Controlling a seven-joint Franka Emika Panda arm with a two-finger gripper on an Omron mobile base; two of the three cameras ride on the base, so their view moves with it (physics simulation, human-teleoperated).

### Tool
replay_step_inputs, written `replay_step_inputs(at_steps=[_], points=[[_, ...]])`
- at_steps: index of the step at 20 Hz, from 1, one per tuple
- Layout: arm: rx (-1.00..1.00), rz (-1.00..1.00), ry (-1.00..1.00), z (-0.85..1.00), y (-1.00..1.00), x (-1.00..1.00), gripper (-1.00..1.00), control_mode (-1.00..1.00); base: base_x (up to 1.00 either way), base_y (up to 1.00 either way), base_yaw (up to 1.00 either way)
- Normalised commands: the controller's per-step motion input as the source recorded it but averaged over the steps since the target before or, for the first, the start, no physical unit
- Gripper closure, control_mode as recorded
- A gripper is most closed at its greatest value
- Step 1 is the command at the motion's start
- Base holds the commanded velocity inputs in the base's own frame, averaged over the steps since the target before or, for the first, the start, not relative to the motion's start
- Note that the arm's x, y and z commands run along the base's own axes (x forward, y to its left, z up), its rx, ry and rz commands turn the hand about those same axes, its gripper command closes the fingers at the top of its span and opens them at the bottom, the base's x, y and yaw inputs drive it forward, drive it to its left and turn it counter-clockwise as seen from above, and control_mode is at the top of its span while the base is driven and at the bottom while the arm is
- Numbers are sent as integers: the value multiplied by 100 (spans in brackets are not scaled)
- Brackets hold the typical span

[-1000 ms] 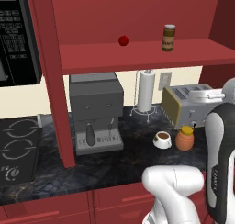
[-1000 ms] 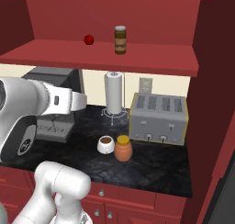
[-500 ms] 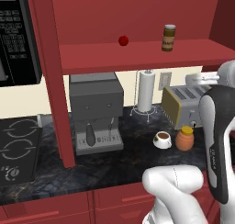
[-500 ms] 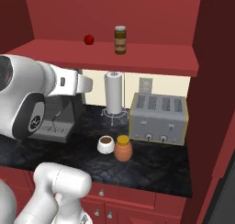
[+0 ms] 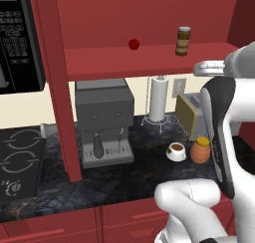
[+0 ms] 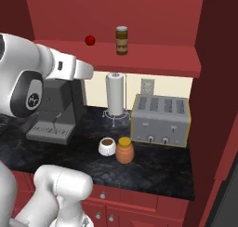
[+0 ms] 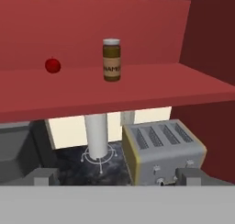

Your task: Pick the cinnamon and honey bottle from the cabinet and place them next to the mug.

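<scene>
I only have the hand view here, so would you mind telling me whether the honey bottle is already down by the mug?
Observer: Yes, the honey bottle stands on the counter right beside the mug.
Operator: Thanks. Is the mug full?
Observer: It holds brown liquid and sits in front of the toaster.
Operator: And what is left of the paper towel holder?
Observer: A grey coffee machine, next to the cabinet post.
</scene>
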Motion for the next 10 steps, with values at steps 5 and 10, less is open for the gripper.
replay_step_inputs(at_steps=[5,10], points=[[0,-2,0,7,-7,56,-100,-100,0,0,0],[3,7,0,9,-23,51,-100,-100,0,0,0]])
